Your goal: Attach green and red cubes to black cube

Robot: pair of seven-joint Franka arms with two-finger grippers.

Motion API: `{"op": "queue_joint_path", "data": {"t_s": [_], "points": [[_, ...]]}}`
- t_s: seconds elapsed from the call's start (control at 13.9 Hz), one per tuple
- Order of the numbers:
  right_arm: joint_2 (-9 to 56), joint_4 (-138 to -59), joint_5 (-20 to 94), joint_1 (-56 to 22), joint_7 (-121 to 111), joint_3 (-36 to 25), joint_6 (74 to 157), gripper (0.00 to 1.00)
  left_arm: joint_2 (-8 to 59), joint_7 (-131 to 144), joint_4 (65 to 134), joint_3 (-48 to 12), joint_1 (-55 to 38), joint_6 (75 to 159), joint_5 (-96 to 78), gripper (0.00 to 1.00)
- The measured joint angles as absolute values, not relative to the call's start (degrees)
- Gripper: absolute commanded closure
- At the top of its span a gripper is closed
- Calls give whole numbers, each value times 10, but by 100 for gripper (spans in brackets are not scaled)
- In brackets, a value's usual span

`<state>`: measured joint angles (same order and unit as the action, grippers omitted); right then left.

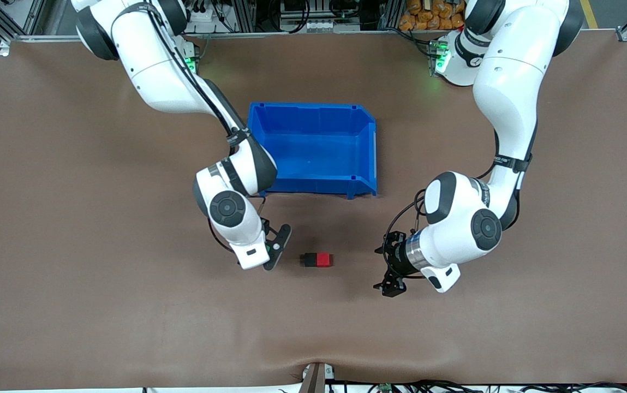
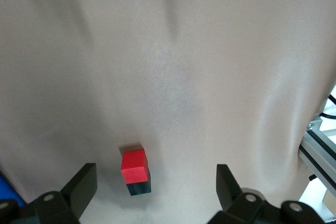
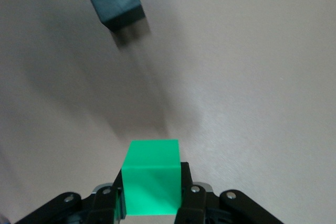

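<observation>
Two joined cubes, red cube (image 1: 324, 260) and black cube (image 1: 310, 260), lie on the table between my grippers. My right gripper (image 1: 276, 246), clamped on the green cube (image 3: 150, 177), faces the bare black end. My left gripper (image 1: 388, 270) draws back, fingers spread wide.

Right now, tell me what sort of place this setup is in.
Most likely a robotics lab or test cell: two white arms share a brown table, aluminium framing and cables run along its edge by the bases, and only a blue bin and small cubes are laid out.
</observation>
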<state>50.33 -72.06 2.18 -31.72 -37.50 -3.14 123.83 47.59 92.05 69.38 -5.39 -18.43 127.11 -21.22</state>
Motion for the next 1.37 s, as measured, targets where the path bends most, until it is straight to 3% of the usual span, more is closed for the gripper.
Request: {"op": "queue_joint_path", "data": {"t_s": [0.65, 1.37], "points": [[571, -637, 22, -338, -373, -31, 1257, 100, 412, 840, 693, -53, -129, 1161, -178, 0], [610, -605, 22, -359, -382, -31, 1306, 100, 318, 790, 691, -53, -94, 1042, -131, 0]]}}
